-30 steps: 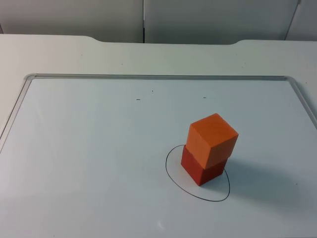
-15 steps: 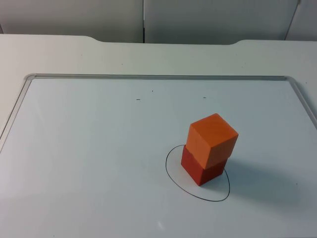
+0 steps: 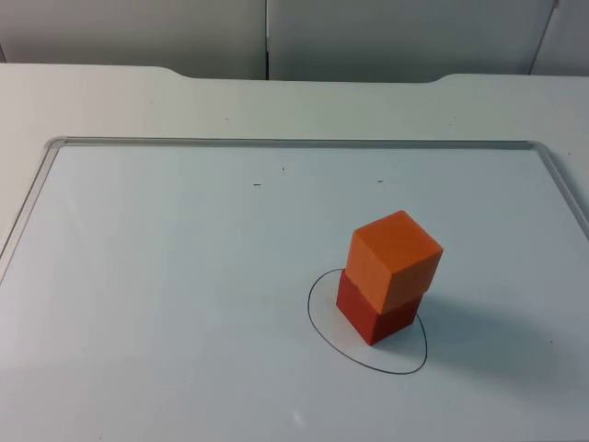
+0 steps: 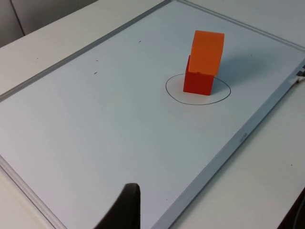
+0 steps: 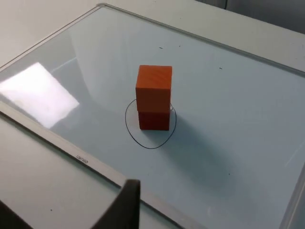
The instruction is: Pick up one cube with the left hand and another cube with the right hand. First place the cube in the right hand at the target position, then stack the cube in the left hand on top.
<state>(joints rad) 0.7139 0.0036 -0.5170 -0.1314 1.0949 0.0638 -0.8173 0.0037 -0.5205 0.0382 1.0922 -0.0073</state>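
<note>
The orange cube (image 3: pixel 394 258) sits stacked on the red cube (image 3: pixel 375 316) inside the drawn circle (image 3: pixel 317 330), at five o'clock on the whiteboard (image 3: pixel 184 276). Both lie well apart from the left gripper's fingertip (image 4: pixel 125 207) and the right gripper's fingertip (image 5: pixel 125 204); finger spread cannot be told.

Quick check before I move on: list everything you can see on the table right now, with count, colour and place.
orange cube: one, orange, stacked on the red cube, sitting slightly askew on it.
red cube: one, darker red, inside the drawn circle, under the orange cube.
drawn circle: one, thin black line, on the whiteboard around the stack.
whiteboard: one, white with a grey frame, flat on the table.
table: one, white, ends at the grey partition wall.
left gripper: one, black, back from the stack, waiting.
right gripper: one, black, back from the stack, waiting.
</note>
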